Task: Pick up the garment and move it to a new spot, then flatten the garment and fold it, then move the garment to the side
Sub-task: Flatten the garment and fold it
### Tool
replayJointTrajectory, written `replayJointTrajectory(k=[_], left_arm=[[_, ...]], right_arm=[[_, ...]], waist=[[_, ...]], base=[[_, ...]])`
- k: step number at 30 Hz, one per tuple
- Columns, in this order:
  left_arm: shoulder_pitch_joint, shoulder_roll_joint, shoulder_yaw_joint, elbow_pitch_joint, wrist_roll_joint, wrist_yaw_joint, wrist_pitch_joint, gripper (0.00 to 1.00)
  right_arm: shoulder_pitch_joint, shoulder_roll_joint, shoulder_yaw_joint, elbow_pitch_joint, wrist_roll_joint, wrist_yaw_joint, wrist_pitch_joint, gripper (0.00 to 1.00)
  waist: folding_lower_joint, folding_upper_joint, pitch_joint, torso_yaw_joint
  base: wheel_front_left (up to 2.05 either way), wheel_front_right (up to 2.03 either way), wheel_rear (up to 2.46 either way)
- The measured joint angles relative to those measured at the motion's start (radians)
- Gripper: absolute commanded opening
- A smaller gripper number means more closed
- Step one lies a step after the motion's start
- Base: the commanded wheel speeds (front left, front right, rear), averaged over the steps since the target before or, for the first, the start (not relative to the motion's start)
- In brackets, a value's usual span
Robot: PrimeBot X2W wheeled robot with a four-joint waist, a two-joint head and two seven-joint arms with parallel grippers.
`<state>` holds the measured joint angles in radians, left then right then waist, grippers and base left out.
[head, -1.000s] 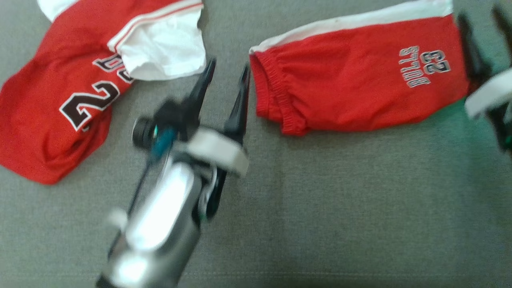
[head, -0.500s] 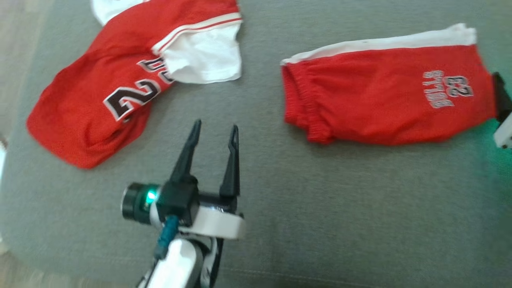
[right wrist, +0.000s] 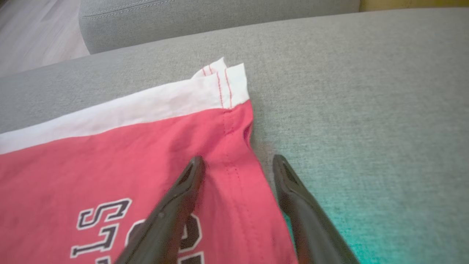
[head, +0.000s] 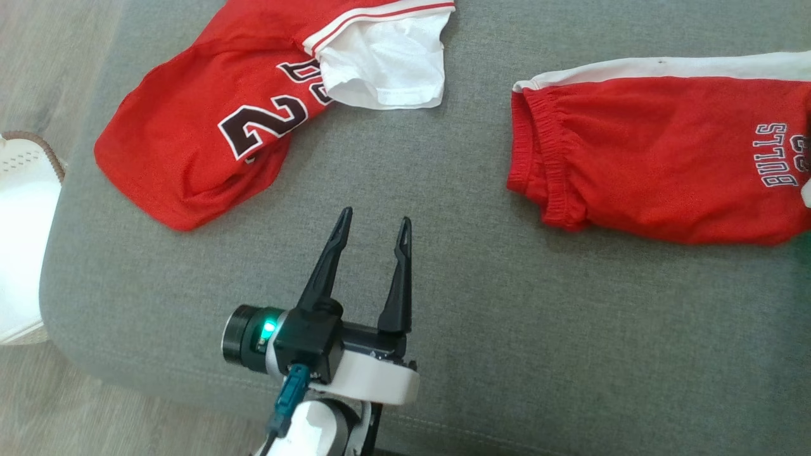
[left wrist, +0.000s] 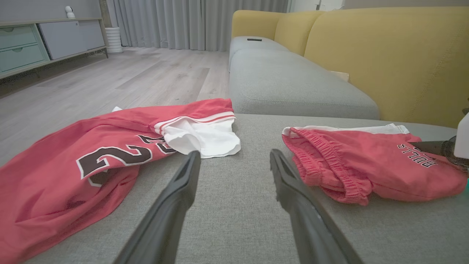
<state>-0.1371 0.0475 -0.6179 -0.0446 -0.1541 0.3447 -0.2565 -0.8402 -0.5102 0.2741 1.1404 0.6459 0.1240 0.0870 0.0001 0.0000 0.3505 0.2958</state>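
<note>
Far left: jersey [head: 203, 120] lies crumpled nr the seat's [head: 507, 329] edge, white part showing. My left pincer [head: 375, 217] hovers released over bare seat btwn jersey & shorts [head: 646, 158], holding nothing. At far right my right pincer [right wrist: 238, 160] is spread too, astride the shorts' hem corner. Risks, imo: pinching one jersey layer → it bunches or slides off the edge; a right finger snags the hem & undoes the folded shorts.
</note>
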Motion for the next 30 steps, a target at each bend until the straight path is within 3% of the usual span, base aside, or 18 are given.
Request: replayJointTrajectory(k=[2,12,23,30], left_arm=[[0.000,0.000,-0.001,0.000,0.001,0.008,0.000,1.00],[0.006,0.000,0.034,0.012,0.029,0.016,0.000,1.00],[0.045,0.000,0.056,0.012,0.030,-0.011,0.000,1.00],[0.054,0.001,0.068,0.012,0.030,-0.012,0.000,1.00]], right_arm=[[0.001,0.003,0.009,-0.009,0.016,0.000,0.015,0.00],[0.041,0.004,0.059,-0.035,0.032,0.000,-0.009,0.00],[0.048,-0.134,0.043,-0.023,0.050,0.000,-0.031,0.00],[0.023,-0.079,0.048,-0.146,0.118,0.000,-0.031,0.00]], waist=[[-0.0001,0.0000,-0.002,-0.003],[0.0000,0.0000,-0.035,-0.055],[-0.0001,0.0000,-0.080,-0.126],[-0.0001,0.0000,-0.117,-0.137]], base=[[0.00,0.00,0.00],[0.00,0.00,0.00],[0.00,0.00,0.00],[0.00,0.00,0.00]])
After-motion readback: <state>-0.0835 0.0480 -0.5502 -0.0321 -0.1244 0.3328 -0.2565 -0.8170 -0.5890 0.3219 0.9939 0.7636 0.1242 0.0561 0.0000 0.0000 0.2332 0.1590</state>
